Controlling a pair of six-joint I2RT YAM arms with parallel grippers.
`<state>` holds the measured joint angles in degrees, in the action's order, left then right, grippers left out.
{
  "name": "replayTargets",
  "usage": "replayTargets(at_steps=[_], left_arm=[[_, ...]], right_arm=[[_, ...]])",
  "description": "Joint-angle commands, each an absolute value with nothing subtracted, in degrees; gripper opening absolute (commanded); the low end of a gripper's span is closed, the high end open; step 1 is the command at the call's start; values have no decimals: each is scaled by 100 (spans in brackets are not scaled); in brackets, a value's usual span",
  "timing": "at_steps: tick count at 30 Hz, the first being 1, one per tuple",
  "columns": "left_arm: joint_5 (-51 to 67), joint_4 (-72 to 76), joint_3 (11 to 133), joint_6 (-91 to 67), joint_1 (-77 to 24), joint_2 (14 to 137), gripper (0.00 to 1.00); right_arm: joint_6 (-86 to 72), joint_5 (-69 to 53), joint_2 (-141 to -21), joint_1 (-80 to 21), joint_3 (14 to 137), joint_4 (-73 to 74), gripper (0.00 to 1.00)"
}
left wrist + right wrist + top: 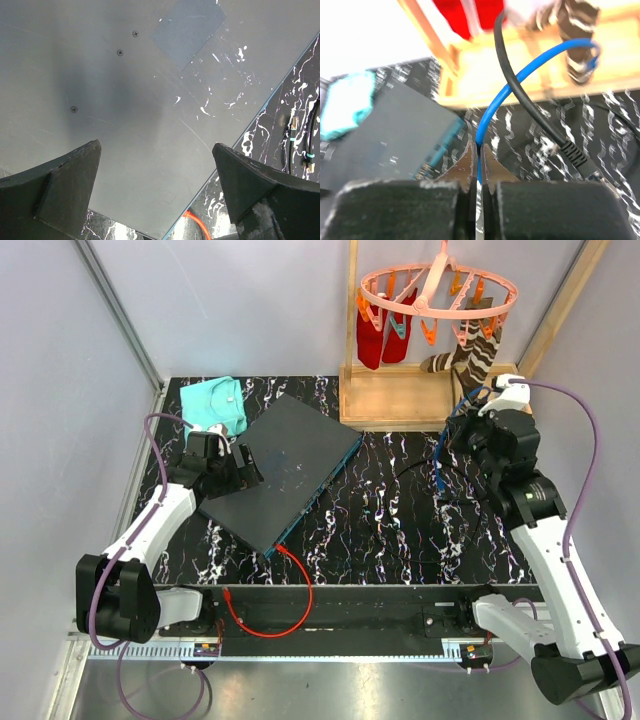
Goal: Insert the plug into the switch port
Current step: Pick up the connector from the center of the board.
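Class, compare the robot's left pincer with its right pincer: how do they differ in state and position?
The left pincer stands wide open and empty; the right pincer is shut on the blue cable. The left pincer hangs over the switch; the right pincer sits apart from it. Both are dark-coloured.

Top camera looks down from the near edge; both wrist cameras sit close, all sharing the switch (285,470)

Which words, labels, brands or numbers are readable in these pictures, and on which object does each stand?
None can be read.
The paler rectangular patch on the switch shows no lettering.
The teal port edge is blurred in the right wrist view; any marks there are illegible.
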<state>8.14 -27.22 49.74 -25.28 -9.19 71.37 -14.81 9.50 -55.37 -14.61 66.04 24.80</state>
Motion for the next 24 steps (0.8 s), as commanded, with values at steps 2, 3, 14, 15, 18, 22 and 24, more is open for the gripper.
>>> replayTargets(at_steps=[2,3,14,15,18,22,24], left_arm=[[1037,-2443,4948,-2522,-984,7110,99],[1046,-2435,4948,-2505,-1002,7110,99],[1362,-2426,4983,-2408,-1406,7198,99],[1406,-2452,5010,-2426,-1476,7190,99],[1660,-2487,5036,-2575,-1573,7093,99],[2108,-2496,5027,-2873,-1652,6848,99],[2214,-2522,5062,-2962,-1678,6759,99]], right_arm=[[-2255,-112,-5546,-1441,6261,2452,0],[-2433,-367,-5537,-1441,6093,2461,0],[-3305,-2267,-5845,-1450,4720,2760,0],[-3287,-2381,-5853,-1450,4720,2734,0],[-3112,-2793,-5959,-1450,4755,2707,0],[-2884,-3085,-6126,-1669,4860,2646,0],[-2778,-2963,-6152,-2036,4956,2611,0]])
